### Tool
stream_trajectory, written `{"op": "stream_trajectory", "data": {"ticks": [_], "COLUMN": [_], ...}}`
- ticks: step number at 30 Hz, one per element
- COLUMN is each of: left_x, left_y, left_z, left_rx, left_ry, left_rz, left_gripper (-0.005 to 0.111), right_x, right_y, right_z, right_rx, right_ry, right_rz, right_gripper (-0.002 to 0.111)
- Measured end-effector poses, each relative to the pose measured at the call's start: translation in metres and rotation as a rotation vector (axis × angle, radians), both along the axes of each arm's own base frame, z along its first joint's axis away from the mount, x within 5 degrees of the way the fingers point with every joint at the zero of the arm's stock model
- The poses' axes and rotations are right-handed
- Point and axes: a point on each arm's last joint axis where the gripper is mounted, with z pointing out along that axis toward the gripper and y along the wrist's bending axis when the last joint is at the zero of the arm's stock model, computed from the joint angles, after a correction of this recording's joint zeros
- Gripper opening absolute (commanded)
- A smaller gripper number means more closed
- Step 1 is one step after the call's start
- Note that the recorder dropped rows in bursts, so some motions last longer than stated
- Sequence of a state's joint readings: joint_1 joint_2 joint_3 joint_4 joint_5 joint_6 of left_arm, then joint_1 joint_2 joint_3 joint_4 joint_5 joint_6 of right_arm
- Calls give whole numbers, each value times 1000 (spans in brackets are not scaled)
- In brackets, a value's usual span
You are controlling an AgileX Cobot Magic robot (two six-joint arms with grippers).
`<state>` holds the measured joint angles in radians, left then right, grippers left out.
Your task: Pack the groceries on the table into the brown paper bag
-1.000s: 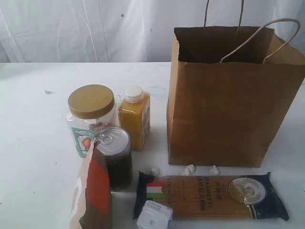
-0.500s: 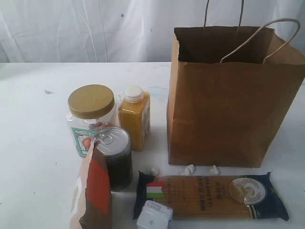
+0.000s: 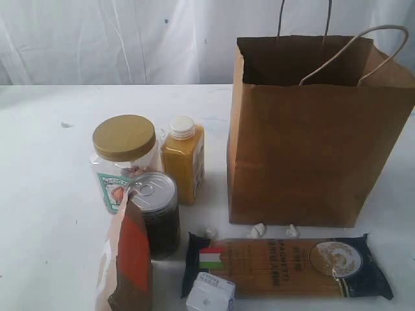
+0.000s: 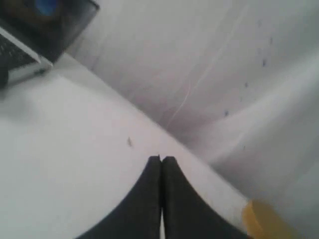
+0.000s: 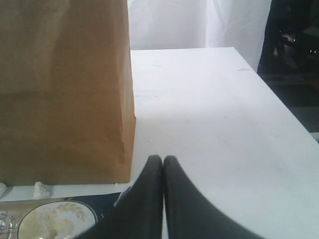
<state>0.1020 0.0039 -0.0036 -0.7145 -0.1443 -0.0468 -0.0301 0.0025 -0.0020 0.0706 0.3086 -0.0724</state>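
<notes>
— Starting from zero, apparently, with every item out on the table. Finding the left claw pinched shut, empty, with the clear jar well off from its tips.

— Same for the right claw: closed on nothing, short of the spaghetti packet and the brown paper bag.

— Calls for spreading a claw, gripping one item, clearing the bag's rim.

— Minding the yellow bottle and can crowding the jar. Plenty of bare table beyond the right claw, out to the edge.

exterior: raised, across table | wrists: low, forward | right+exterior share: bag
</notes>
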Motion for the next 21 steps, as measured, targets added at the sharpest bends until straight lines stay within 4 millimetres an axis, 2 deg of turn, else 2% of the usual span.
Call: {"op": "stream_trajectory", "data": {"ticks": [3, 6, 10, 14, 17, 19, 21], "left_x": [-4, -13, -29, -36, -25, -7, 20], "left_y": [11, 12, 7, 4, 4, 5, 6], "left_z": [20, 57, 119, 175, 208, 222, 227], "left_rx": [-106, -95, 151, 352, 444, 490, 531], "left_ry": [-163, -301, -436, -512, -519, -484, -416], "left_rz": [112, 129, 146, 181, 198, 192, 171], "left_gripper": [0, 0, 0, 0, 0, 0, 0], "right_x": [0, 0, 0, 0, 0, 0, 0], "right_y": [0, 0, 0, 0, 0, 0, 0], "right_z": [0, 0, 0, 0, 0, 0, 0], "right_rx": [0, 0, 0, 0, 0, 0, 0], "right_ry": [0, 0, 0, 0, 0, 0, 0], "right_rz": [0, 0, 0, 0, 0, 0, 0], "right_gripper": [0, 0, 0, 0, 0, 0, 0]}}
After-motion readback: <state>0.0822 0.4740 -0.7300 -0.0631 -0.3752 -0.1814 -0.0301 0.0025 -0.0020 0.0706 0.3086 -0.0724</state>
